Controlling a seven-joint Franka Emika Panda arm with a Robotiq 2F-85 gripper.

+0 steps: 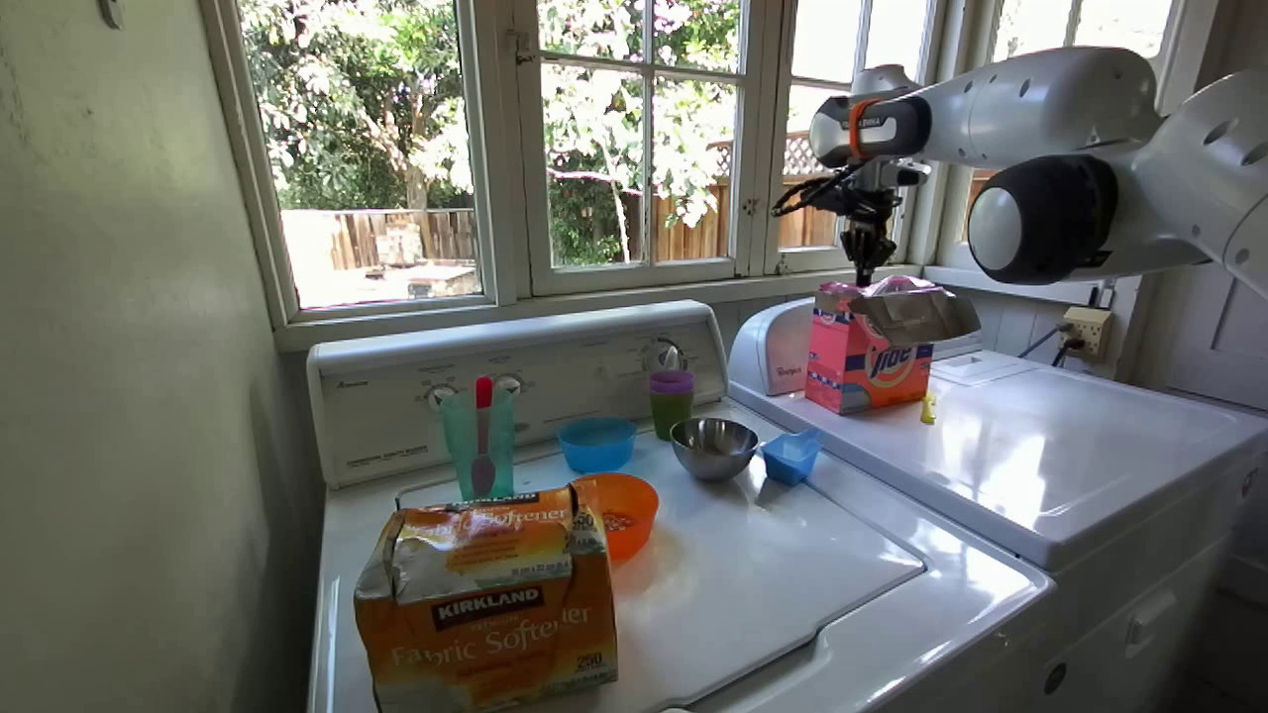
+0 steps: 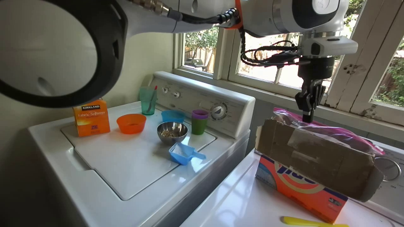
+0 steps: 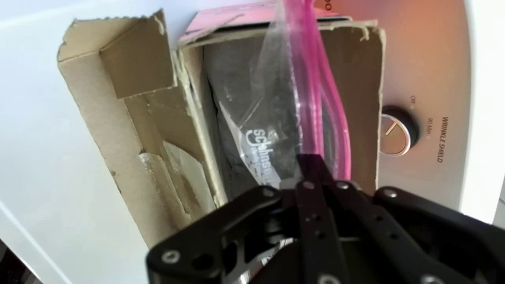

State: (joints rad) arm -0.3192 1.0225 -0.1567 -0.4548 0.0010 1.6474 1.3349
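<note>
- We see the gripper [image 2: 307, 119] pointing down over the mouth of the Tide box [image 2: 284, 181], which stands upright on the white dryer [image 1: 1070, 446], beside a yellow utensil [image 2: 303, 221].
- The clear plastic bag [image 3: 268, 114] lies inside this box; its pink seal [image 3: 311, 79] stretches along the mouth and, in the wrist view, runs up to the fingertips.
- The 2 fingers [image 3: 311, 209] are closed together at the seal; they hide the contact, so we cannot tell whether film is pinched between their tips.
- A torn cardboard flap [image 2: 315, 154] hangs outward along 1 side of the box.
- We judge the bag thin, soft and slick: light at its upper edge, apt to fold or slide under a loose pinch.
- We favour the stiffer seal strip as the hold, taken square across its middle, clear of the cardboard, since the film beneath probably tears sooner.
</note>
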